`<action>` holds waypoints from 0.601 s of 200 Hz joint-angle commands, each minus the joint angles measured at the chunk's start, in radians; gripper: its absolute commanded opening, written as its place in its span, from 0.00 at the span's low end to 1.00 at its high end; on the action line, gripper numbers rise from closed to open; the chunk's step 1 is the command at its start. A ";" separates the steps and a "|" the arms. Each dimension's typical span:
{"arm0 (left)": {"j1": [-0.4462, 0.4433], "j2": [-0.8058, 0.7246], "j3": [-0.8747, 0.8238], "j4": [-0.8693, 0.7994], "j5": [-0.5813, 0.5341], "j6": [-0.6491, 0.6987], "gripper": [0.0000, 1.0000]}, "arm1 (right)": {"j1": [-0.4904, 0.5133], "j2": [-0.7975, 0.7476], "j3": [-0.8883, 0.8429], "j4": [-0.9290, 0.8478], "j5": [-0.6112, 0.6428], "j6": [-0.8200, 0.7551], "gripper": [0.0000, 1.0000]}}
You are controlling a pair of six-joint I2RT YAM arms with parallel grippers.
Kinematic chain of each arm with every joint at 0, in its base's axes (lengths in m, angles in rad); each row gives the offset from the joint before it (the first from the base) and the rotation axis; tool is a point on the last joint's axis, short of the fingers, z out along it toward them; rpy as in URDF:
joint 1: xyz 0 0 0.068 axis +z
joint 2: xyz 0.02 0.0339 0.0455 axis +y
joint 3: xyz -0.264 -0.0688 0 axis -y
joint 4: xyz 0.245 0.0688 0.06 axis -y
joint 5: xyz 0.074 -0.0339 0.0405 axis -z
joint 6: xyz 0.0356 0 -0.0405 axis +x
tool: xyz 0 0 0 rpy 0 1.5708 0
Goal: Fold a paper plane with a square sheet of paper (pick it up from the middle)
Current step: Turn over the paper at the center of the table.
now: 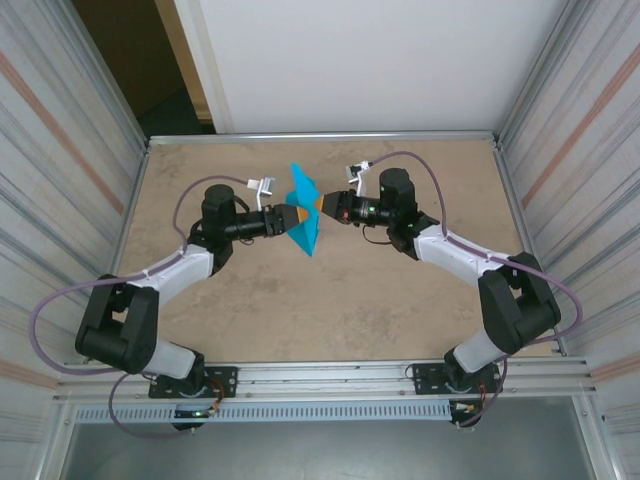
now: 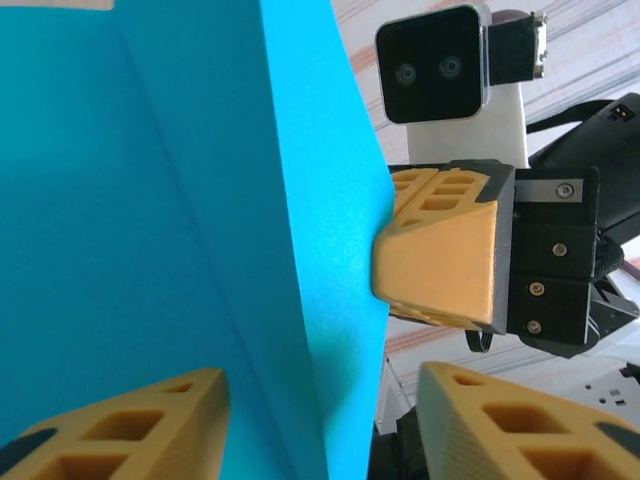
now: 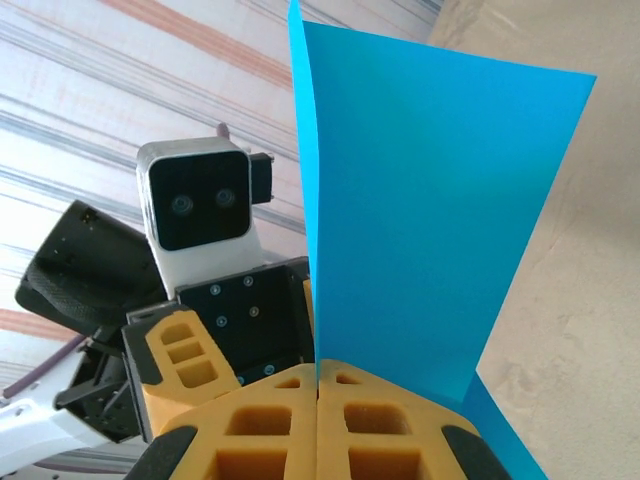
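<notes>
While the right gripper [image 3: 317,385] pinches the creased turquoise paper [image 1: 303,212] upright in mid-air at upper centre of the top view, the left gripper [image 1: 292,217], spread astride it, should close squarely without tugging.

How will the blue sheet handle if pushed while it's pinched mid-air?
Likely light: the blue sheet stands upright, pinched at one edge by the right pincer. Its fold probably stiffens it. It looks thin, so a sideways push would likely bend it.

One blue paper sheet [image 1: 305,238], two tools [image 1: 296,217] [image 1: 318,205], one table [image 1: 350,290]
</notes>
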 commanded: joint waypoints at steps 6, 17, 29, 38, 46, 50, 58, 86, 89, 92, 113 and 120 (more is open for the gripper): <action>-0.011 0.005 0.033 0.100 0.057 -0.025 0.45 | -0.010 -0.041 -0.015 0.067 -0.029 0.042 0.03; -0.010 0.004 0.030 0.116 0.061 -0.030 0.42 | -0.012 -0.041 -0.017 0.072 -0.029 0.048 0.03; -0.010 0.004 0.029 0.125 0.064 -0.032 0.37 | -0.015 -0.041 -0.020 0.075 -0.030 0.050 0.03; -0.011 0.004 0.030 0.125 0.064 -0.032 0.32 | -0.016 -0.042 -0.020 0.079 -0.031 0.055 0.03; -0.011 0.005 0.033 0.123 0.065 -0.034 0.27 | -0.017 -0.044 -0.022 0.081 -0.031 0.056 0.03; -0.011 0.007 0.036 0.121 0.067 -0.037 0.26 | -0.017 -0.045 -0.024 0.081 -0.031 0.057 0.03; -0.011 0.009 0.041 0.113 0.067 -0.038 0.23 | -0.018 -0.046 -0.027 0.080 -0.029 0.057 0.03; -0.010 0.014 0.052 0.075 0.052 -0.022 0.16 | -0.024 -0.050 -0.033 0.070 -0.025 0.054 0.08; -0.010 0.014 0.053 0.071 0.051 -0.019 0.15 | -0.026 -0.051 -0.034 0.068 -0.024 0.053 0.09; -0.011 0.015 0.054 0.069 0.051 -0.016 0.15 | -0.027 -0.052 -0.035 0.063 -0.023 0.051 0.11; -0.011 0.015 0.053 0.057 0.040 -0.002 0.12 | -0.036 -0.063 -0.029 -0.009 -0.007 0.023 0.26; -0.011 0.013 0.056 0.037 0.038 0.008 0.12 | -0.040 -0.073 -0.026 -0.058 0.008 0.004 0.33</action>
